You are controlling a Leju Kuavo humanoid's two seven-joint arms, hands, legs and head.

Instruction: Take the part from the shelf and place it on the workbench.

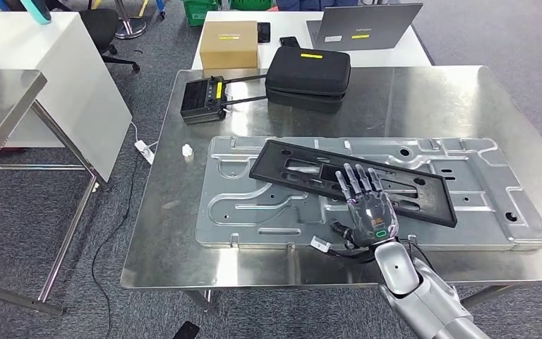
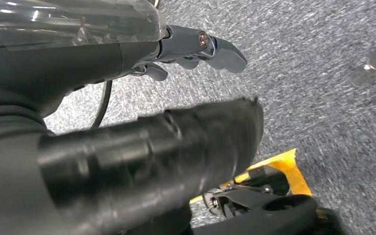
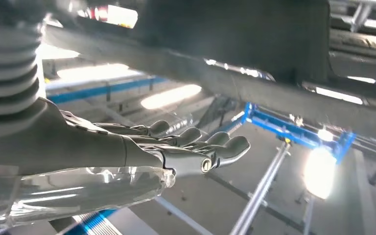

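The part, a long black plastic frame (image 1: 269,164), lies at a slant on a grey stamped metal panel (image 1: 240,212) on the steel workbench (image 1: 423,99). My right hand (image 1: 367,201) is flat over the near middle of the frame, fingers spread and pointing away from me; whether it touches the frame I cannot tell. In the right wrist view that hand (image 3: 176,147) has its fingers stretched out with nothing in them. My left hand (image 2: 196,49) hangs over grey carpet, fingers loosely extended and holding nothing.
At the workbench's far side sit a black zip case (image 1: 308,74) and a black controller (image 1: 203,99). A small white piece (image 1: 188,150) lies left of the panel. A cardboard box (image 1: 229,42) and laptop (image 1: 363,27) are on the white table behind. Another steel table (image 1: 0,106) stands left.
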